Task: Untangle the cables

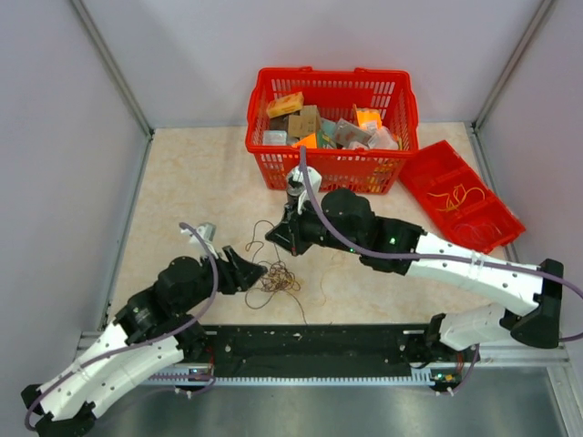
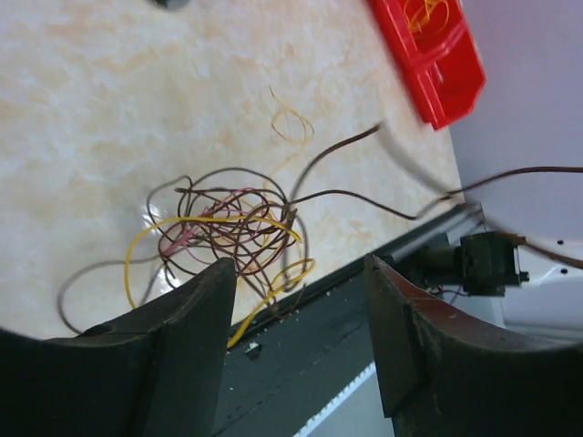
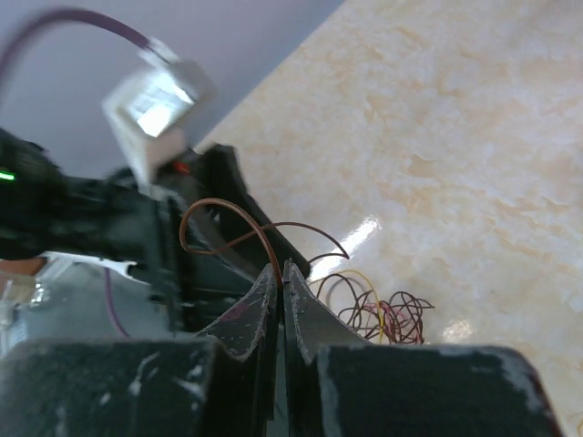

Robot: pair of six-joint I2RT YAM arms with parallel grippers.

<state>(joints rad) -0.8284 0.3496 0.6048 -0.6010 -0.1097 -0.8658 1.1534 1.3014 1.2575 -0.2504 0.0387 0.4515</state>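
**At the table's near edge: knot just ahead of the left arm, one strand led off by the right**

Near the front of the table (image 1: pixel 182 182), the cables (image 1: pixel 280 279) lie in a loose brown and yellow knot. The left gripper (image 2: pixel 301 273), fingers spread and holding nothing, faces the knot from just beside it and is the nearer arm. The right gripper (image 3: pixel 282 271), pressed together, pinches a brown strand (image 3: pixel 219 201). It sits farther up the table, so the strand probably runs from the knot away from the bases. Any pull should likely follow that line.
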